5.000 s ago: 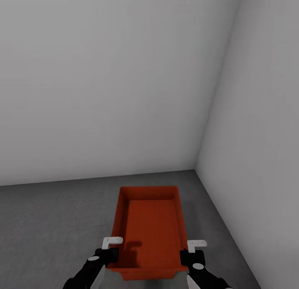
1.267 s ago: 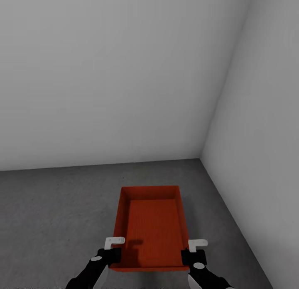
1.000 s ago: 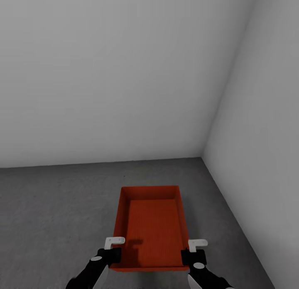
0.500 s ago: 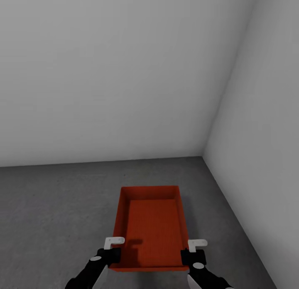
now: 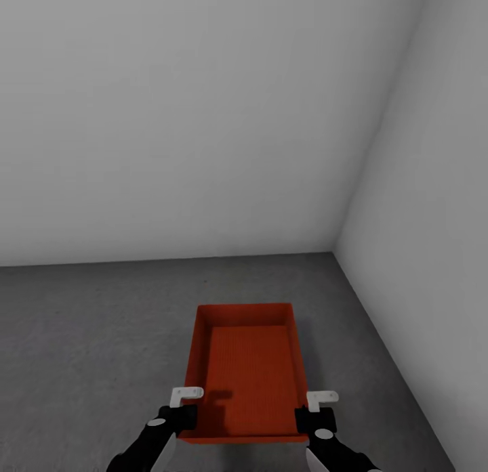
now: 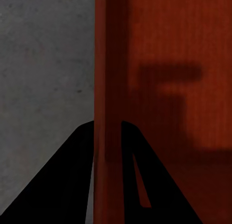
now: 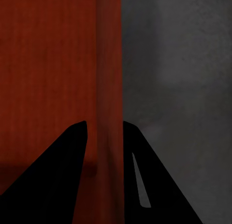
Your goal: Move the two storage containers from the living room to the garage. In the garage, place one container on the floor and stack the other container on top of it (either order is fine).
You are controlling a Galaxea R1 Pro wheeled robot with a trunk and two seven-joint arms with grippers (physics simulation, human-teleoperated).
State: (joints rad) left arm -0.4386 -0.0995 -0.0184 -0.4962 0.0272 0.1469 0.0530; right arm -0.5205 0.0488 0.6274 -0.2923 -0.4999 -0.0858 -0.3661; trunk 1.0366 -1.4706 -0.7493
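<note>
The robot has rolled a little back from the white corner (image 5: 334, 252), and the left gripper (image 5: 177, 412) and right gripper (image 5: 313, 416) still pinch the storage container (image 5: 247, 370) above the floor (image 5: 88, 343), ready to set down.

Both arms extended forward and low, dark forearms converging from the bottom of the head view, roughly symmetric. Left end effector (image 5: 177, 416) clamped on the left wall of the orange-red rectangular shallow storage container (image 5: 247, 370), near its closest corner; white bracket on top of the wrist. Wrist cam: black fingers (image 6: 72, 180) straddle the thin wall, one inside, one outside, both touching it. Right end effector (image 5: 315, 418) mirrors it on the right wall, same closest-end position. Its fingers (image 7: 154, 180) likewise pinch the wall from both sides.
</note>
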